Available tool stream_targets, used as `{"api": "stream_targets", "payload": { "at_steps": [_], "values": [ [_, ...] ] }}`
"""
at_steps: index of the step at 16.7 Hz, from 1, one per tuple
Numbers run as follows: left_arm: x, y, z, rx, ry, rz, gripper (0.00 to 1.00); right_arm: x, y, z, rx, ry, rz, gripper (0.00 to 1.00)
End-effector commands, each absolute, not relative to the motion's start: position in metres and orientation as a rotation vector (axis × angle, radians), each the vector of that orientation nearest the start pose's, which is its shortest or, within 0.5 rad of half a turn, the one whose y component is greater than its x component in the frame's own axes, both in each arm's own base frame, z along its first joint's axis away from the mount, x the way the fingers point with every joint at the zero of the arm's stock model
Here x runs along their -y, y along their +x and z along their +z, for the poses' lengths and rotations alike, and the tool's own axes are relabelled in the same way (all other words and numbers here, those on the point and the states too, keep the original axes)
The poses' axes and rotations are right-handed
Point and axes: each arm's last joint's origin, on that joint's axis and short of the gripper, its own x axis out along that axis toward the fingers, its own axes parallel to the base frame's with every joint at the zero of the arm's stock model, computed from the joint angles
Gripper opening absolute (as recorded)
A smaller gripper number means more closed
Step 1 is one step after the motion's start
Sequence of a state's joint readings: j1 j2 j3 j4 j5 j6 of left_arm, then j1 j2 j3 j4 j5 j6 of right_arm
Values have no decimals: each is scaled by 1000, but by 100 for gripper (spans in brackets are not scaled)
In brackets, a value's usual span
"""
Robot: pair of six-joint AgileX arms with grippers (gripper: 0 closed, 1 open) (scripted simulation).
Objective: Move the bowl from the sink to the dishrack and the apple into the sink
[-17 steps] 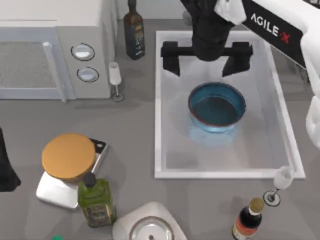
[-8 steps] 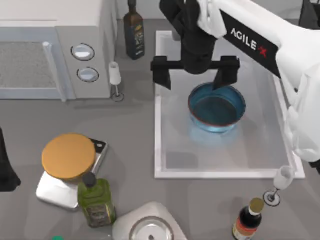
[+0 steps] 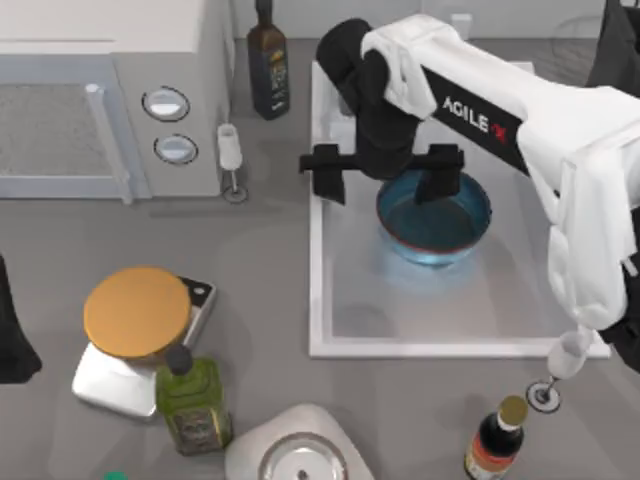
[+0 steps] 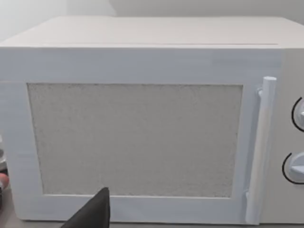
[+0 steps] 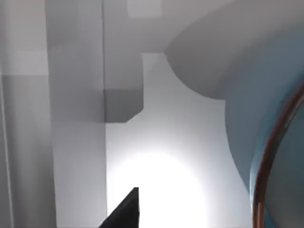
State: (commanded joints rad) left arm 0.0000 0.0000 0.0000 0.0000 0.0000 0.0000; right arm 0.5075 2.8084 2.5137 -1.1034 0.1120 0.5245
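In the sink (image 3: 340,300), the bowl's (image 3: 434,225) rim sits between the right jaws (image 3: 385,175).

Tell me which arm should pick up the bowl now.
Right. The right gripper is open over the sink, one finger inside the bowl and the other beyond its left rim. The left arm is parked at the table's left edge, facing the microwave.

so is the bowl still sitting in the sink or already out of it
In. The blue bowl rests upright on the sink floor; the right gripper has open jaws straddling its left rim, one finger inside.
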Motion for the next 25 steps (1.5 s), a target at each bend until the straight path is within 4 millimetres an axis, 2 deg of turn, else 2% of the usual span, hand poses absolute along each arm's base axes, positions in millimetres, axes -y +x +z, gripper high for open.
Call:
{"api": "stream_targets", "payload": {
  "at_steps": [3,7,20,25],
  "values": [
    [1,106,160,0,0,0,100,-268,477,48,-1371,7,-9,100],
    [1,106,160,0,0,0,100,-268,477,47,-1371,7,-9,100],
    [1,106,160,0,0,0,100,-268,477,47,-1371,7,-9,2],
    [1,106,160,0,0,0,100,-268,477,47,-1371,7,-9,0]
  ]
}}
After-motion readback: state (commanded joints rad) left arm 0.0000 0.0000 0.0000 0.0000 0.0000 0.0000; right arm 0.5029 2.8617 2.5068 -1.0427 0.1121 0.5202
